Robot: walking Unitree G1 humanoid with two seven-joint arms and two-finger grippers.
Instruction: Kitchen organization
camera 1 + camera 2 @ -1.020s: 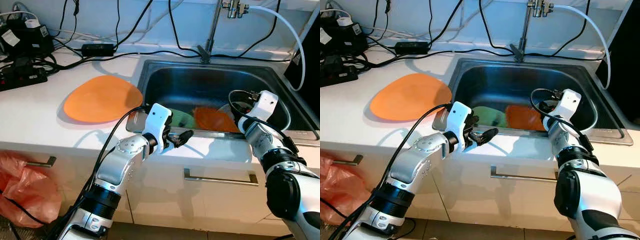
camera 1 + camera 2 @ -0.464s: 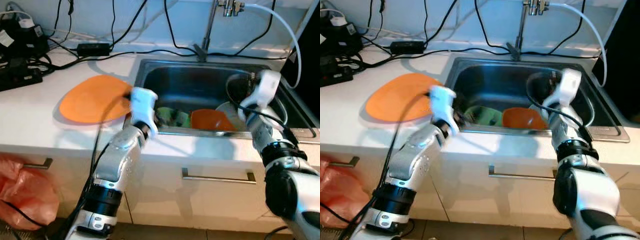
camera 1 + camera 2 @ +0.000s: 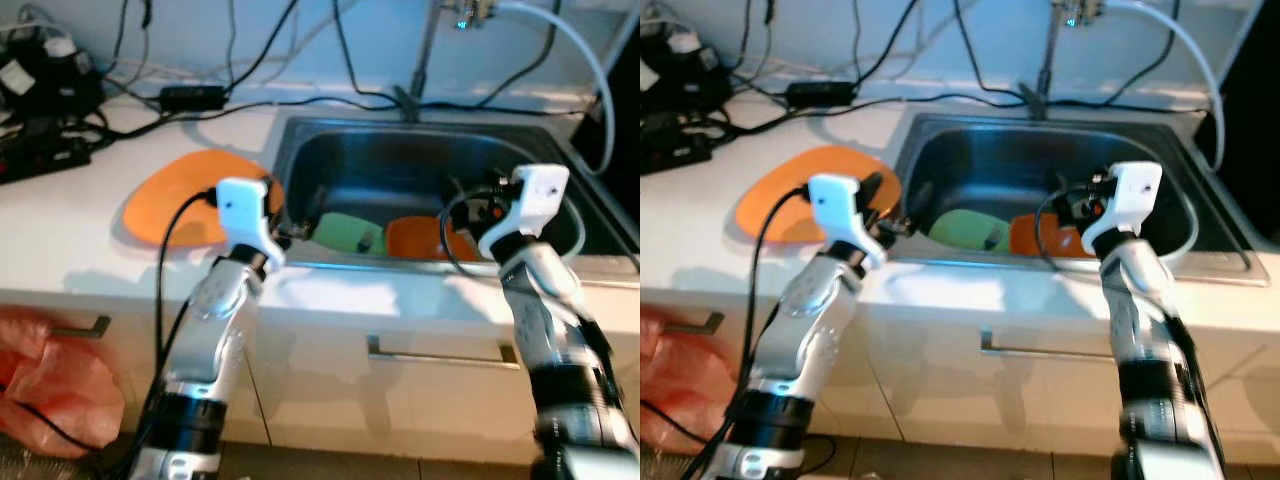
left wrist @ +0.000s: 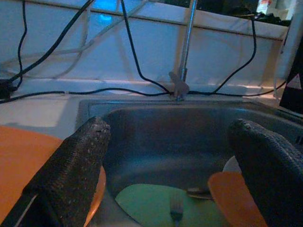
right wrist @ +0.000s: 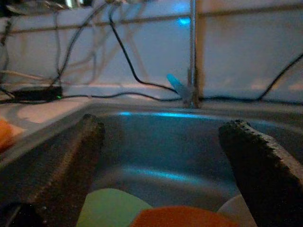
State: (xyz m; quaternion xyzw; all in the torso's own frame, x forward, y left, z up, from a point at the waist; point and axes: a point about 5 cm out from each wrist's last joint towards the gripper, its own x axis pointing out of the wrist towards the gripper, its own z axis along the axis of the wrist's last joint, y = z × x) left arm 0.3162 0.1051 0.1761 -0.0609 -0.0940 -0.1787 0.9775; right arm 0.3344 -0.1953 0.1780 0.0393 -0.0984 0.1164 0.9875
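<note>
Reaching toward a steel sink [image 3: 560, 200] set in a white counter [image 3: 70, 235], both of the robot's grippers have their two black fingers spread wide and hold nothing. The left gripper [image 4: 170, 156] hangs at the sink's near left corner, just beside the basin edge, its wrist view looking across the basin toward the tap [image 4: 182, 52] on the far side. The right gripper [image 5: 163, 156] hangs over the near right part of the basin and faces the same way.

Down in the sink lie the dishes to be sorted. A green plate [image 3: 347, 232] rests on the basin floor toward the left, with a fork [image 4: 176, 208] lying on it. An orange plate [image 3: 420, 237] sits just beside it to the right, and the edge of a white dish [image 4: 232, 165] shows behind the orange one. A large orange plate [image 3: 175, 205] already lies flat on the counter to the left of the sink, very close to the left gripper.

Black cables [image 3: 230, 100] trail along the back of the counter, and a white hose [image 3: 580, 70] runs from the tap off to the right.

The step in hand looks like lowering into the basin to take a dish. To do it well, each gripper should probably come down with one finger over the rim and one under, since the plates lie flat and low. The fork may slide off if the green plate tilts, so lifting level, or removing the fork first, seems wise.
</note>
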